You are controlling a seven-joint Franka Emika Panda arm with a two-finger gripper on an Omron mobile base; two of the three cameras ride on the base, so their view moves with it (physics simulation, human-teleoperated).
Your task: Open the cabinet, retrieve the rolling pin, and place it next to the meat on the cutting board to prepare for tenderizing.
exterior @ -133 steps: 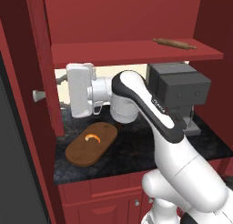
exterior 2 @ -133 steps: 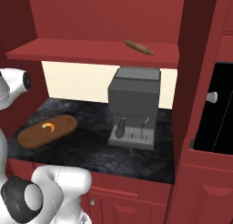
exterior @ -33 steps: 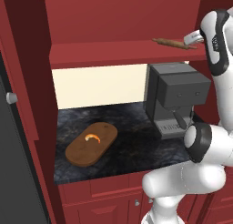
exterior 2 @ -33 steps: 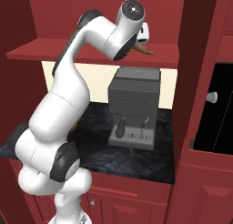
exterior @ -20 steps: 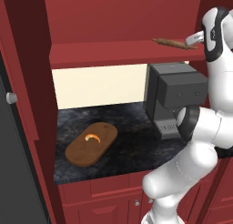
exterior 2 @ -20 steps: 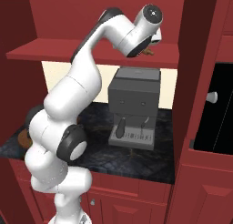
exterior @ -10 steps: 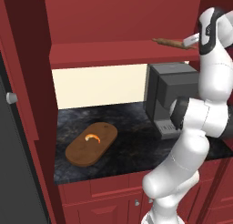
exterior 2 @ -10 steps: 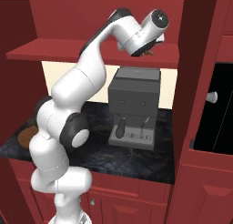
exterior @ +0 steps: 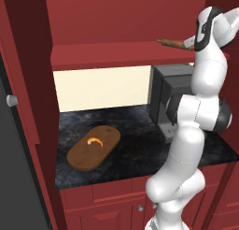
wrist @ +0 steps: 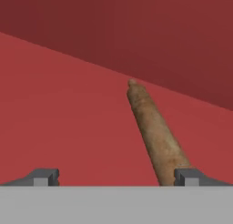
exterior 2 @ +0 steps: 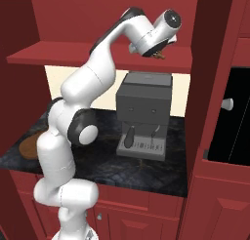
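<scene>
Wooden pin [wrist: 157, 134] on cabinet [exterior: 116, 53] shelf | hand [wrist: 116, 176] released, spread to straddle it | board [exterior: 93, 147] awaits on desk [exterior: 135, 152]

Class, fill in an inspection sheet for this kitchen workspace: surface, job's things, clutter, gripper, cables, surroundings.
Surface: dark speckled counter.
Job's things: rolling pin lies on the cabinet shelf; meat sits on the cutting board.
Clutter: grey coffee machine on the counter.
Gripper: gripper open, raised at the shelf, one fingertip by the pin, nothing gripped.
Cables: nothing seen.
Surroundings: cabinet doors open; red drawers below.
</scene>
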